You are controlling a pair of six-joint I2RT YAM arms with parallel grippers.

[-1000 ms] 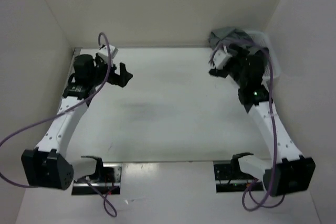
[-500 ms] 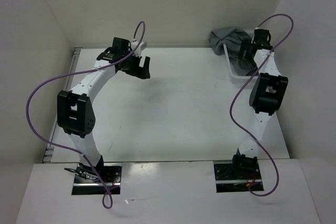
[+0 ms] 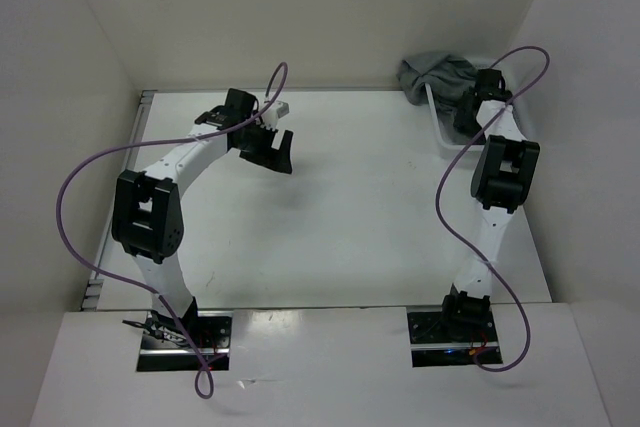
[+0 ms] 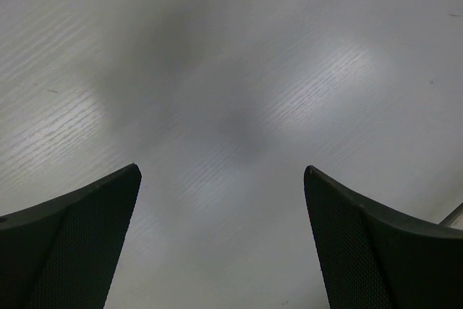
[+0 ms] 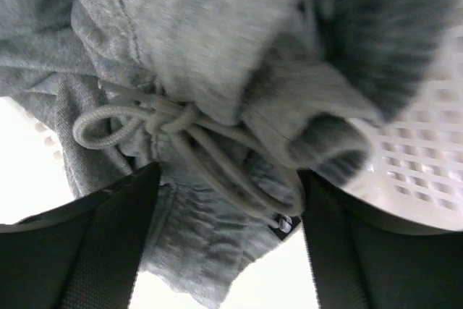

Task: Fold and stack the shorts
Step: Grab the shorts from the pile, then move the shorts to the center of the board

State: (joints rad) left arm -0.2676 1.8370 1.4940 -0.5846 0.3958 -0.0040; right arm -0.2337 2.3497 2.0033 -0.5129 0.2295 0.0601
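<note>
Both empty, left gripper (image 4: 221,169) and right gripper (image 5: 229,171) gape wide; we'd pinch the soft, limp shorts (image 5: 217,34) at the bunched waistband (image 5: 210,247).

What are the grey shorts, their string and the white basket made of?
The shorts look like soft knit cloth, matte and fuzzy, with ribbed folds. The string seems to be woven cotton cord, twisted strands showing. The basket is probably hard white plastic: a smooth grid of small holes.

Shorts (image 3: 430,74) lie in the basket (image 3: 441,129), far right of table (image 3: 350,212).
</note>
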